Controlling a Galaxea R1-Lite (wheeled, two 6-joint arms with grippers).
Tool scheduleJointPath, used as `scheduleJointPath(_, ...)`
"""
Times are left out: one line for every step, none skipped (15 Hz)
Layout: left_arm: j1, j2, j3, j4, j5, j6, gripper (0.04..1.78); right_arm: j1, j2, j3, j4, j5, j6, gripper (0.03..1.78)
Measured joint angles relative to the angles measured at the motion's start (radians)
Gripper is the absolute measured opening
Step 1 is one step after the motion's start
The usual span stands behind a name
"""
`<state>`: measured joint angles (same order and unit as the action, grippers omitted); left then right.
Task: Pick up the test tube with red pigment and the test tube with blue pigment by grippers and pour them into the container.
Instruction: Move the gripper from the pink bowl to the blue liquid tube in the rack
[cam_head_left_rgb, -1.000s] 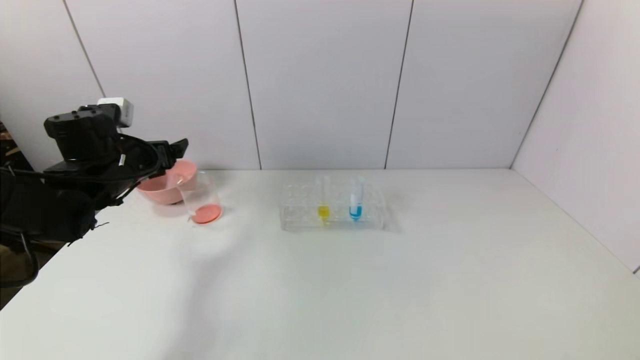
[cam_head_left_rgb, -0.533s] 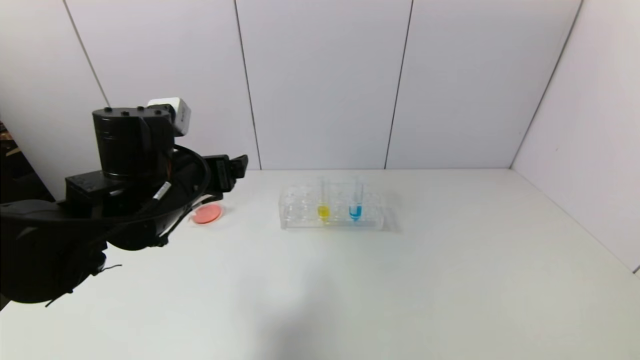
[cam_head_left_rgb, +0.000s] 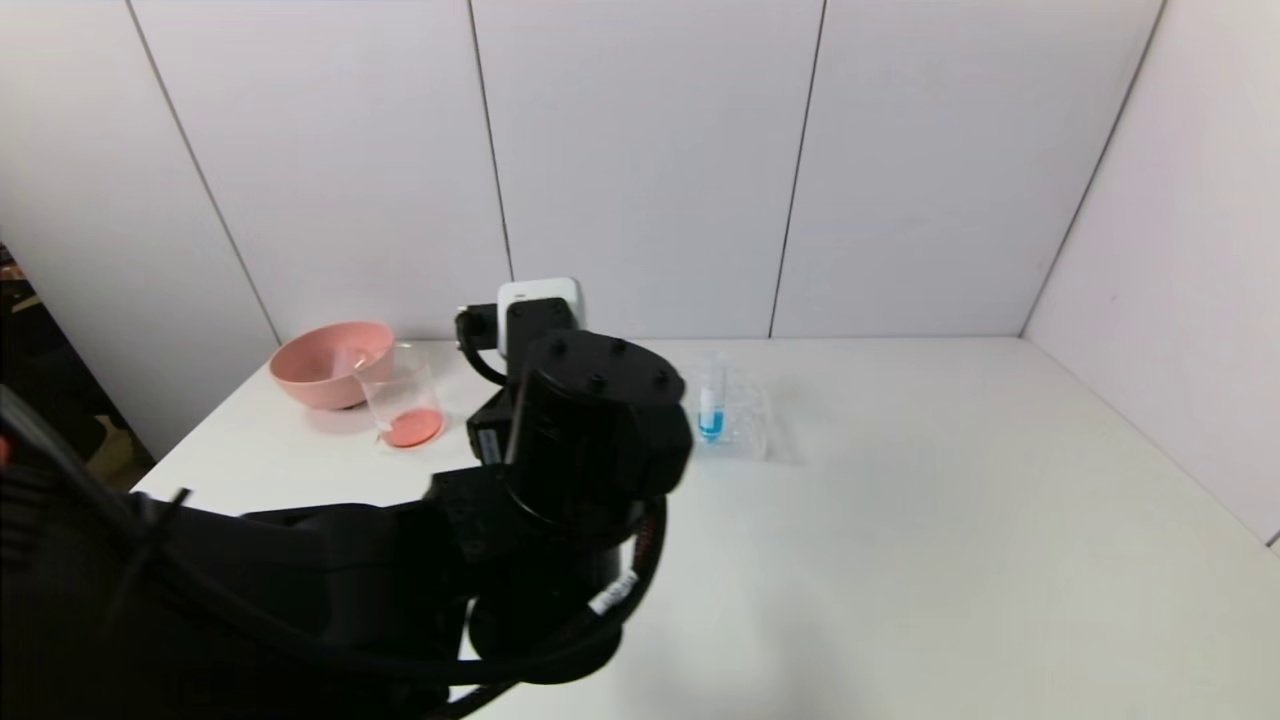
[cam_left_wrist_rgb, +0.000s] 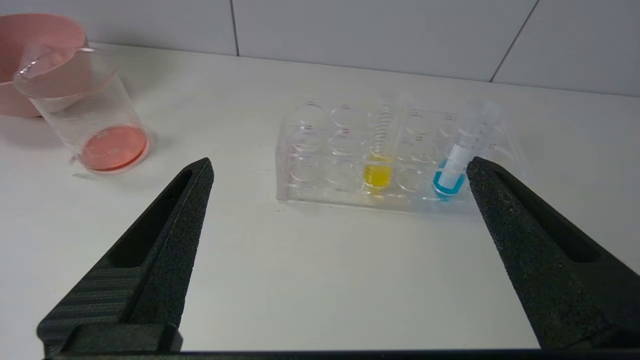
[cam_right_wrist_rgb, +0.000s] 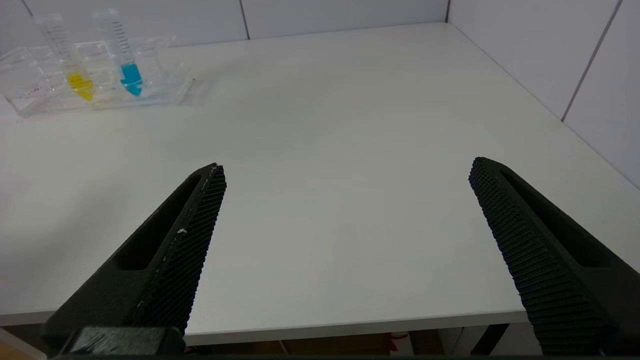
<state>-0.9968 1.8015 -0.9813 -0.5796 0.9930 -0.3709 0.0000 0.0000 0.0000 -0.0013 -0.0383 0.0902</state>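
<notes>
The test tube with blue pigment (cam_left_wrist_rgb: 457, 162) stands in the clear rack (cam_left_wrist_rgb: 310, 165), with a yellow tube (cam_left_wrist_rgb: 378, 160) beside it. It also shows in the head view (cam_head_left_rgb: 711, 405) and the right wrist view (cam_right_wrist_rgb: 125, 55). My left gripper (cam_left_wrist_rgb: 340, 165) is open and empty, a short way in front of the rack, facing it. The container (cam_head_left_rgb: 402, 405), a clear beaker, holds orange-red liquid at its bottom and also shows in the left wrist view (cam_left_wrist_rgb: 85, 115). No test tube with red pigment is in view. My right gripper (cam_right_wrist_rgb: 347, 165) is open and empty over the table's front edge.
A pink bowl (cam_head_left_rgb: 330, 362) stands behind the beaker at the back left. My left arm (cam_head_left_rgb: 590, 430) hides the rack's left part and the yellow tube in the head view. White walls close the table at the back and right.
My left arm has swung from the far left by the bowl and beaker to the right, and now stands in front of the rack. The tubes and beaker have not moved.
</notes>
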Motion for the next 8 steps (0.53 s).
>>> scheduleJointPath(-0.033, 0.048, -0.044, 0.0, 0.026, -0.013, 1.76, 0.0, 0.0, 0.0, 0.0, 0.0, 0.0, 1.77)
scheduleJointPath(-0.07, 0.096, -0.088, 0.0, 0.039, -0.023, 1.76, 0.0, 0.0, 0.0, -0.001, 0.0, 0.0, 1.77)
scheduleJointPath(-0.101, 0.139, -0.122, 0.0, 0.041, -0.033, 1.76, 0.0, 0.0, 0.0, -0.001, 0.0, 0.0, 1.77)
scheduleJointPath(-0.124, 0.179, -0.15, 0.0, 0.041, -0.042, 1.76, 0.0, 0.0, 0.0, -0.001, 0.0, 0.0, 1.77)
scheduleJointPath(-0.139, 0.217, -0.176, 0.0, 0.041, -0.053, 1.76, 0.0, 0.0, 0.0, -0.001, 0.0, 0.0, 1.77)
scheduleJointPath(-0.147, 0.256, -0.204, 0.0, 0.041, -0.065, 1.76, 0.0, 0.0, 0.0, -0.001, 0.0, 0.0, 1.77)
scheduleJointPath(-0.151, 0.289, -0.226, -0.001, 0.039, -0.071, 1.76, 0.0, 0.0, 0.0, -0.001, 0.0, 0.0, 1.77)
scheduleJointPath(-0.154, 0.319, -0.247, -0.003, 0.032, -0.072, 1.76, 0.0, 0.0, 0.0, -0.001, 0.0, 0.0, 1.77)
